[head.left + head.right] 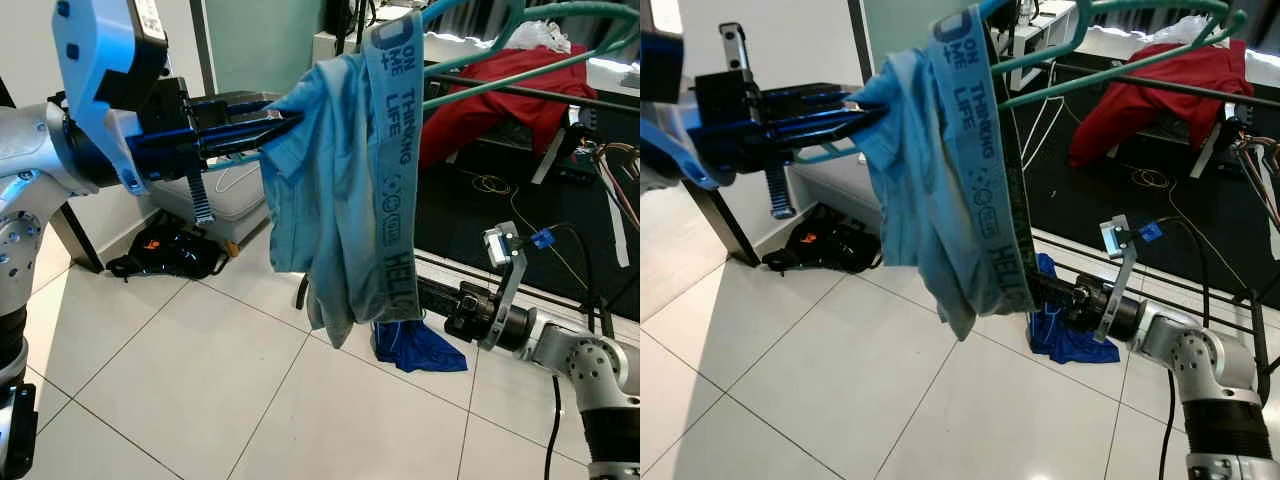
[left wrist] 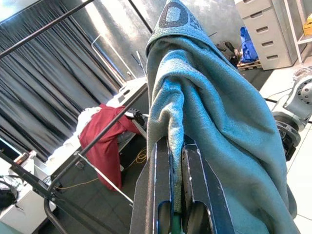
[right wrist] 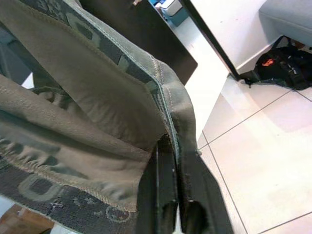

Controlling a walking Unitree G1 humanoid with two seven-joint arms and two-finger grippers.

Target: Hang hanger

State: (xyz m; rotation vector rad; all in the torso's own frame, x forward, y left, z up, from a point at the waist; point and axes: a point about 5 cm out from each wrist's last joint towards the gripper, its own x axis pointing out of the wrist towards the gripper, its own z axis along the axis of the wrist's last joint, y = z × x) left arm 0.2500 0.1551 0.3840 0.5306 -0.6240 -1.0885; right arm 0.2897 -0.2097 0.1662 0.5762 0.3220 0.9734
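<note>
Left gripper (image 1: 285,122), upper left of the frame, pinching its black fingers (image 2: 168,170) closed on the teal hanger (image 1: 500,75) through the blue garment (image 1: 345,190) draped over it (printed band running down the middle). Right gripper (image 1: 1040,290), lower centre right, clamping the garment's printed waistband, fingers together. Hanger reaching toward the upper right, near the dark rail (image 1: 540,95) in front of a red garment (image 1: 490,100). Blue cloth (image 1: 415,345) lying on the white tile floor (image 1: 200,390) below

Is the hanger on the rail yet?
No. The teal hanger hangs tilted in the air above the black rail, blue cloth draped over it, left gripper clamping it.
</note>
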